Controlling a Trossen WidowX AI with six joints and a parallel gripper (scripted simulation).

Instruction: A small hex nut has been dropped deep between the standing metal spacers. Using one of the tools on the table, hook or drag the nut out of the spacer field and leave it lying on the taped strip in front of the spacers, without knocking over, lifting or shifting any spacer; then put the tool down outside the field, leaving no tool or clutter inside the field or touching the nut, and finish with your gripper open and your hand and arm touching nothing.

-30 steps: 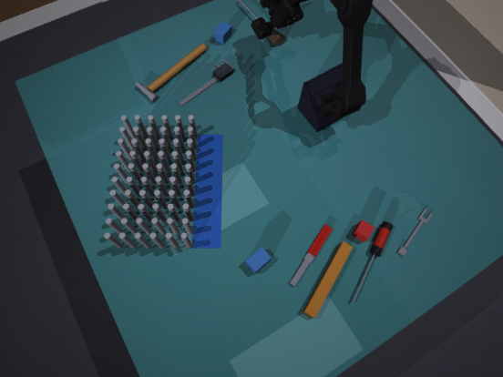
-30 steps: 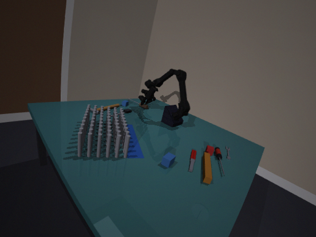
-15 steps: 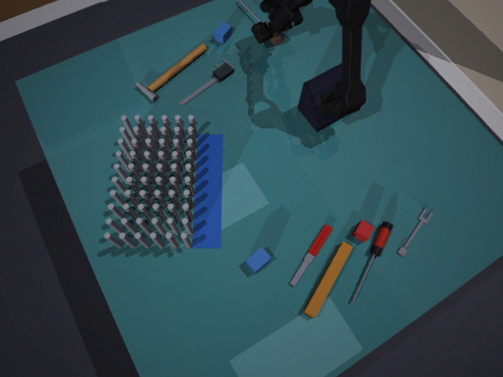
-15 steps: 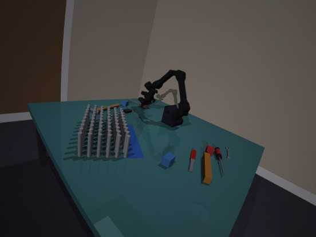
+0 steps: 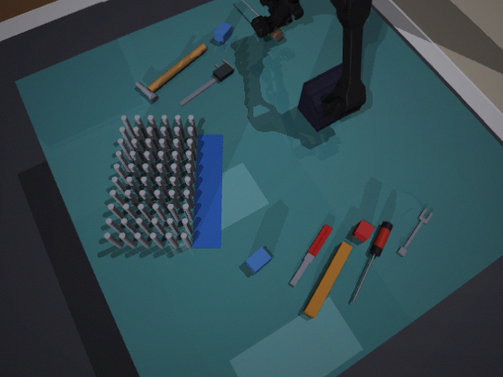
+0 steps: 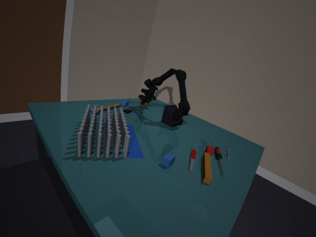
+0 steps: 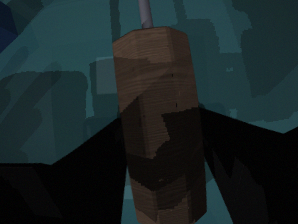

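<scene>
My gripper (image 5: 268, 31) (image 6: 142, 101) (image 7: 159, 120) is shut on the wooden handle (image 5: 276, 35) (image 7: 155, 65) of a tool at the far edge of the table. The tool's thin metal shaft (image 7: 145, 14) runs away from the handle; its tip is out of the wrist view and too fine to make out in the top and exterior views. The metal spacers (image 5: 189, 181) (image 6: 89, 146) stand upright in dense rows, well away from the gripper. The blue taped strip (image 5: 210, 191) (image 6: 135, 147) lies along their right side. I cannot make out the hex nut among the spacers.
A blue block (image 5: 222, 33) (image 6: 125, 103), a hammer (image 5: 178, 68) and a grey tool with a black head (image 5: 223, 71) lie near the gripper. Another blue block (image 5: 258, 259), a red-handled tool (image 5: 320, 241), an orange bar (image 5: 329, 280), a red block (image 5: 364, 230), a screwdriver (image 5: 382, 239) and a wrench (image 5: 414, 232) lie farther off.
</scene>
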